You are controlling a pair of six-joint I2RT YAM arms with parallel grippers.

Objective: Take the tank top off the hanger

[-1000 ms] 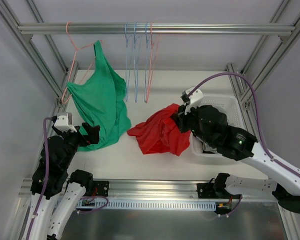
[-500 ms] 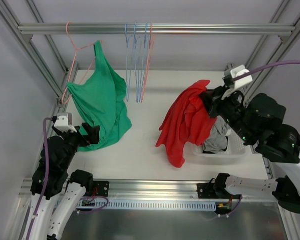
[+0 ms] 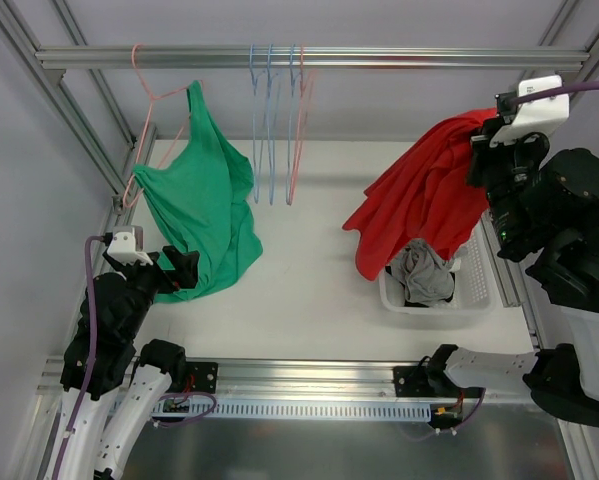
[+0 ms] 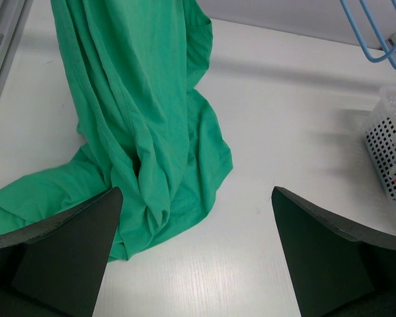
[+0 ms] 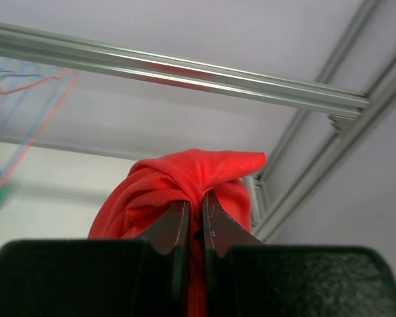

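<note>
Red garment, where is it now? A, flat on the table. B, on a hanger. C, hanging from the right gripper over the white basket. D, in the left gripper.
C: the right gripper is shut on the red garment, which dangles above the white basket.

The tank top point(image 3: 204, 215) is hanging on its hanger point(image 3: 137, 68) at the rail's point(image 3: 379, 58) left end, hem trailing along the table's point(image 3: 309, 300) left edge. Spare hangers point(image 3: 279, 130) are dangling mid-rail. Over at the right edge, a loose garment point(image 3: 424, 195) is drooping from the right gripper point(image 5: 194, 221) into the basket point(image 3: 476, 285).

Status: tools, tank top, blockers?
Left tool open, empty. Right tool shut on red garment over basket. Green tank top hangs on pink hanger. Nothing in the way.
</note>
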